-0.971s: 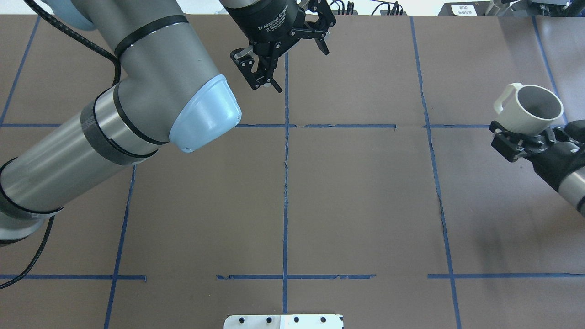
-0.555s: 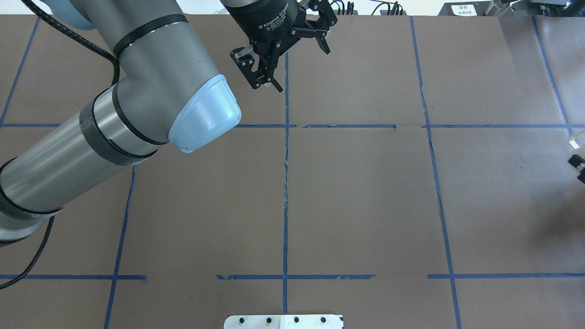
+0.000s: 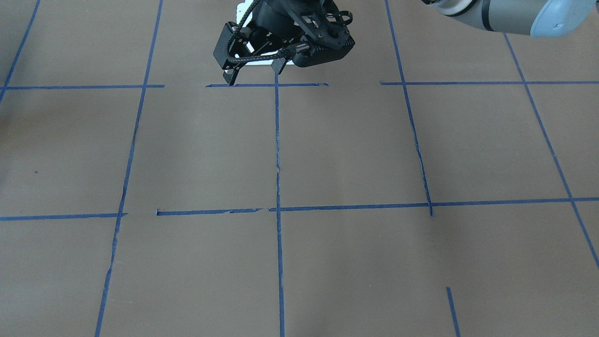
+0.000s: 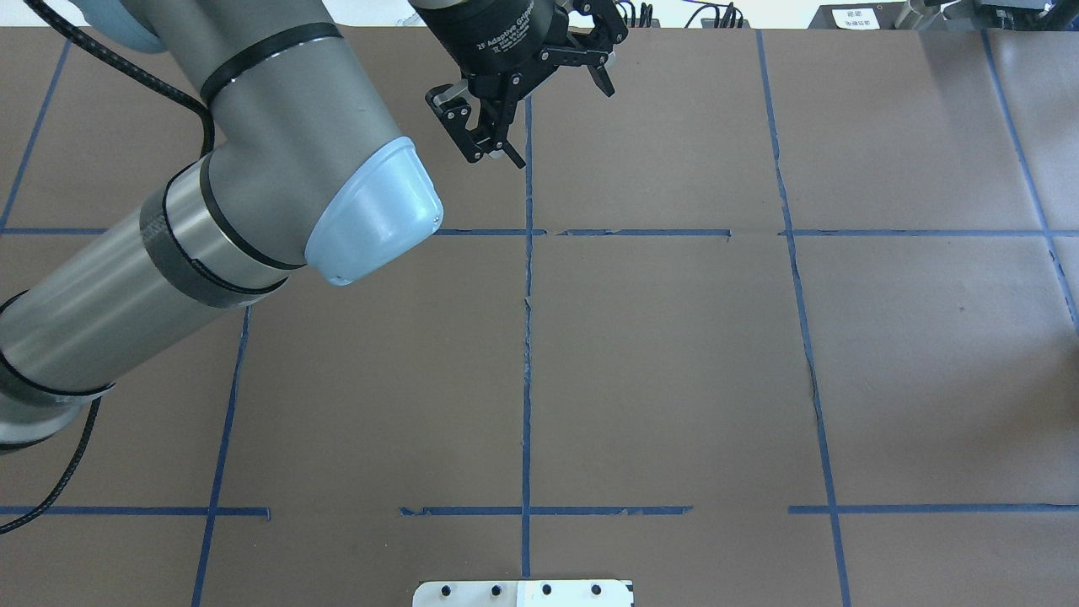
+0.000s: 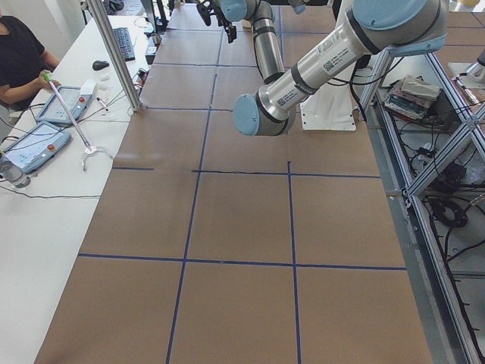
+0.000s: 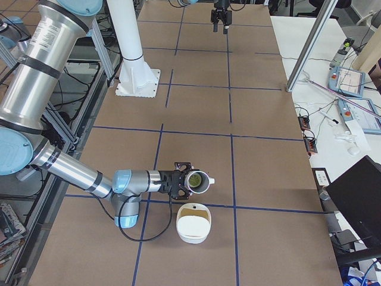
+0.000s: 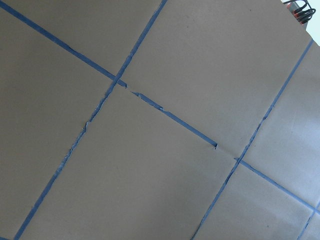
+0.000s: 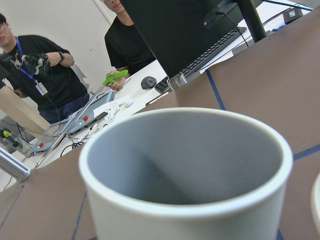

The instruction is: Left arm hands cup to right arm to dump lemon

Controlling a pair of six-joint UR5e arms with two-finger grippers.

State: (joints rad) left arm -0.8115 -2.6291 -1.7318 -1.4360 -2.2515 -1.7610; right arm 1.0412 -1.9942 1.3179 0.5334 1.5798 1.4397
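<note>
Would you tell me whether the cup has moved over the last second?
Yes: the cup left the overhead view rightward, past the blue tape line it overlapped.

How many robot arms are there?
2. The grey left arm reaches over the far middle of the table, its black gripper open and empty. The grey right arm lies low at the table's right end, a white mug at its tip.

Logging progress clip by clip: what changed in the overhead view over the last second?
The right arm carried the cup rightward, out of the overhead view. The right-side camera now shows the cup held at a tilt near a white bowl. The left gripper stayed open and hardly moved.
</note>
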